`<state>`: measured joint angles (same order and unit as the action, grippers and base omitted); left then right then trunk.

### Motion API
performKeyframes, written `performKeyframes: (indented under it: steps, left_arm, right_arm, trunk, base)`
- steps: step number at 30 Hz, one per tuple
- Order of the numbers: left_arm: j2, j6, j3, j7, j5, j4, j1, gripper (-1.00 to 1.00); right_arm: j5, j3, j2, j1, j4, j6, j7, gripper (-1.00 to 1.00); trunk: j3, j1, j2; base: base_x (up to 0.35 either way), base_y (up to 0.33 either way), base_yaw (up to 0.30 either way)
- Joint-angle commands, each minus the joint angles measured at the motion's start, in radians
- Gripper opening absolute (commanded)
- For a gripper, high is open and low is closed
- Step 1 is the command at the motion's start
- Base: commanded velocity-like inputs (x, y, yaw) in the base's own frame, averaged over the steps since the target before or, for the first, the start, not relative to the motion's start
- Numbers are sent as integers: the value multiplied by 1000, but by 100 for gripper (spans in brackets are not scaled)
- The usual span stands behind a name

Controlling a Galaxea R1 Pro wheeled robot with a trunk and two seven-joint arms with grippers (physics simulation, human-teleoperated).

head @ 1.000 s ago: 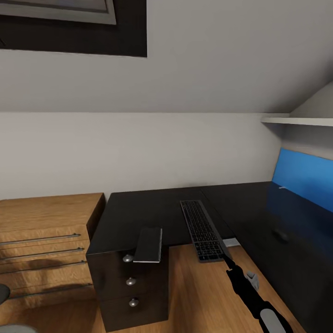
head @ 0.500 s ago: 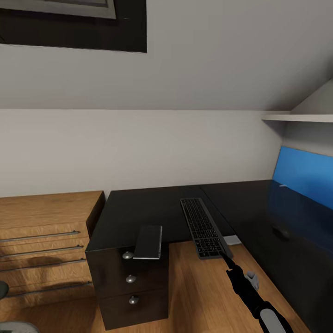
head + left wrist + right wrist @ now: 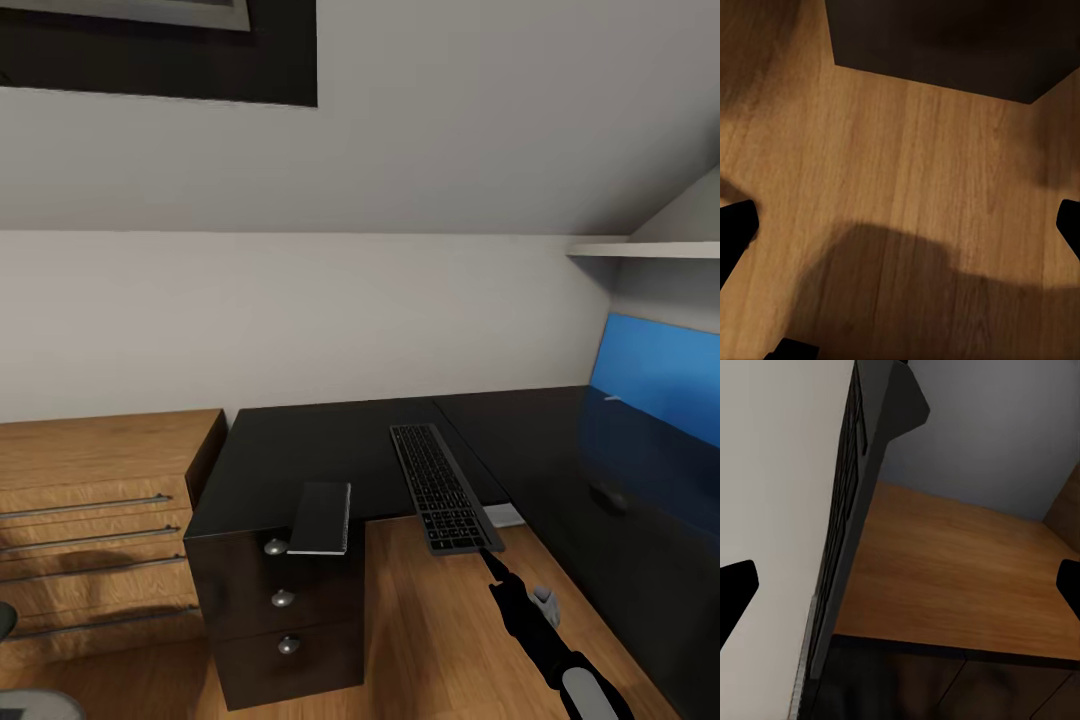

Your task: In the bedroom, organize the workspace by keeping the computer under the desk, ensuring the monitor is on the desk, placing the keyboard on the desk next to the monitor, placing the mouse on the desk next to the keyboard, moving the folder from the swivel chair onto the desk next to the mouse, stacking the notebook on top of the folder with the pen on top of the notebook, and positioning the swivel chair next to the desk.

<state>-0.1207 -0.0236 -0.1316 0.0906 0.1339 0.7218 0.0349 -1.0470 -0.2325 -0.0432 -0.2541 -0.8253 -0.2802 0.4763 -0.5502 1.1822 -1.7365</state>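
Desk [image 3: 300, 450]: glossy black L-shaped top, silver round-knobbed drawers, running ahead of the right gripper [image 3: 492, 562].

Blue panel [image 3: 655, 385], flat and bright, off to the gripper's right at the desk's far wing (monitor or folder, I cannot tell).

Keyboard [image 3: 440, 487]: flat black slab, dark grey keys, near end overhanging the desk edge just above the fingertips. In the right wrist view its edge [image 3: 844, 532] runs beside the spread, empty fingers.

Left fingers also spread, nothing between them, over wood-grain floor [image 3: 907, 187].

A small dark flat object [image 3: 321, 517] also overhangs the edge.

Risk: a nudge upward from below could tip the overhanging keyboard off onto the floor.
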Motion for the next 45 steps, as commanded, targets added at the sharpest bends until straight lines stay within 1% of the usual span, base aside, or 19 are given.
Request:
performKeyframes:
  steps: [1,11,21,36,45]
  left_arm:
    - [-1,-2,-1,1,10,2,0,100]
    - [-1,-1,-2,1,12,1,0,100]
    - [-1,-1,-2,0,12,-1,0,100]
    - [-1,-1,0,0,12,-1,0,100]
    - [-1,-1,-2,0,12,-1,0,100]
  right_arm:
    - [-10,-2,0,-1,0,-10,2,100]
    - [-9,-1,0,-1,0,-10,2,100]
    - [-8,-1,2,-1,0,-8,2,100]
    - [-8,1,2,-1,0,-8,2,100]
    - [-8,1,2,-1,0,-8,2,100]
  trunk:
    - [-1,0,0]
    - [-1,0,0]
    - [-1,0,0]
    - [-1,0,0]
    - [-1,0,0]
  base:
    - [0,0,0]
    - [5,4,0]
    - [130,99,0]
    - [19,10,0]
    - [124,0,0]
